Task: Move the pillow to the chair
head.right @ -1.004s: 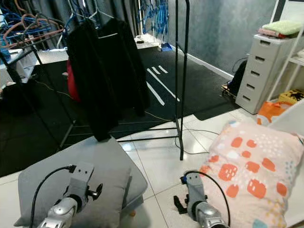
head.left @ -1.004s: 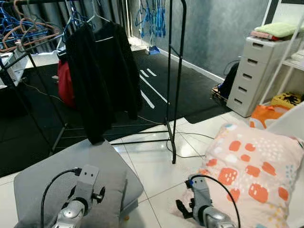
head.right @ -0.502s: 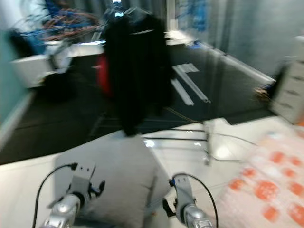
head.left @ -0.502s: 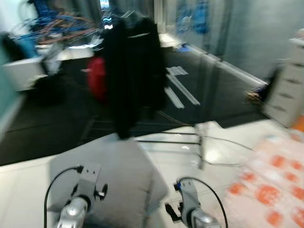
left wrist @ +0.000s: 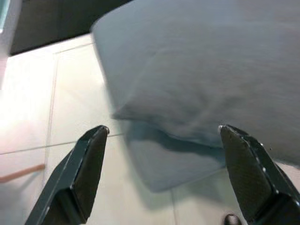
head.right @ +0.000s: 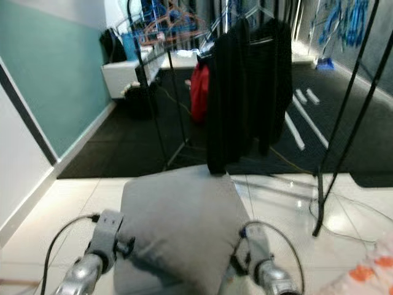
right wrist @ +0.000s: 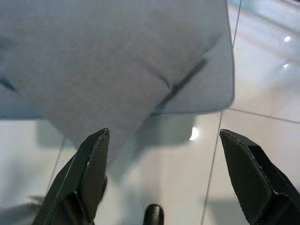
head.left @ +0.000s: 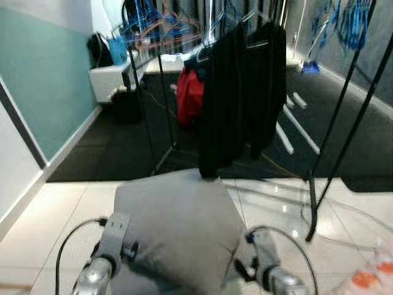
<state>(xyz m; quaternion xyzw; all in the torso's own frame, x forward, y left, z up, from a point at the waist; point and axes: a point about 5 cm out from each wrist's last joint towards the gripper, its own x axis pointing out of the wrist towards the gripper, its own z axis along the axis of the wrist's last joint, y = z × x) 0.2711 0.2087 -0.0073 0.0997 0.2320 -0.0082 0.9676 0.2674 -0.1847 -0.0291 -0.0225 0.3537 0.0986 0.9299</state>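
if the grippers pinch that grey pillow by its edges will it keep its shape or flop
The grey pillow looks soft: its corner droops over the edge of the grey seat below, so it would probably sag. Its plump, creased fabric suggests light stuffing. The cloth looks matte, so slipping seems unlikely with the left gripper and right gripper open wide.

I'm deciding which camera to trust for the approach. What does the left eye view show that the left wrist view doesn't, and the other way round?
The left eye view adds the clothes rack hung with black garments, a red bag, the teal wall and a corner of the orange-patterned pillow at lower right. The left wrist view adds the left end effector, its fingers open. Both share the grey cushion overhanging the grey seat on white tiles.
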